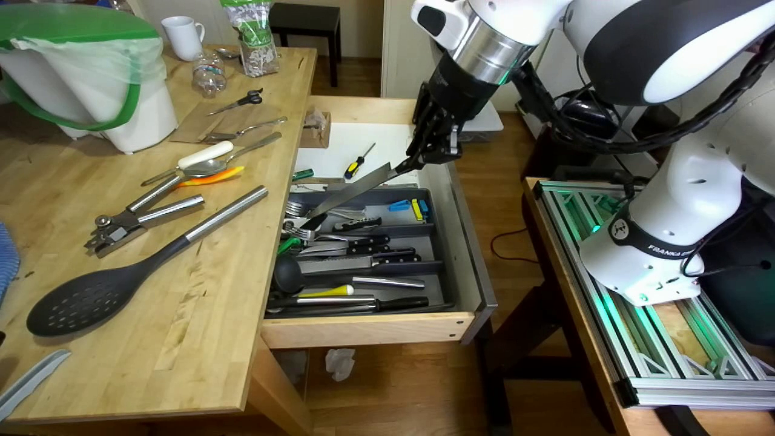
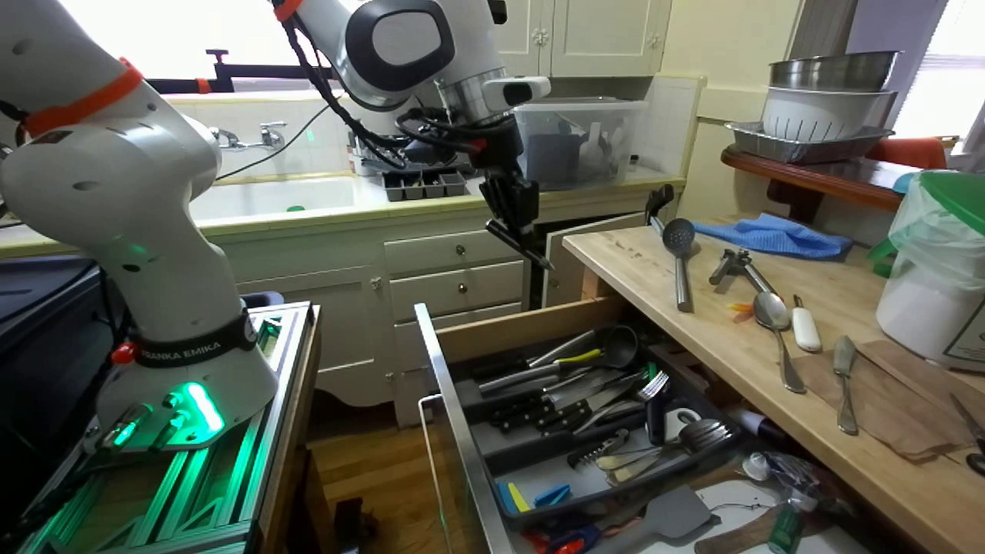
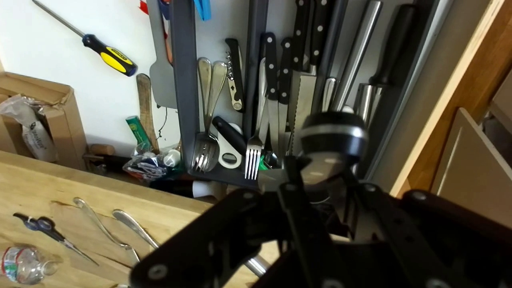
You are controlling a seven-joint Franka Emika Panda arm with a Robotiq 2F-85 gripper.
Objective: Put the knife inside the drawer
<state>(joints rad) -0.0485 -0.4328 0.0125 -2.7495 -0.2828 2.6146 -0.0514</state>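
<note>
In an exterior view the end effector is pinching the knife by its handle, pickup seemingly done, and the blade is slanting above the open drawer. In an exterior view the knife is hanging higher than the dark tray, so lowering and releasing are apparently remaining. In the wrist view black-handled knives are lying beyond the handle's end.

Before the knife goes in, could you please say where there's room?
In the drawer, bare white floor lies between the cardboard box, screwdriver and green tube; the tray has a gap between blue clip and corkscrew. Crowded: around forks and black-handled knives.
</note>
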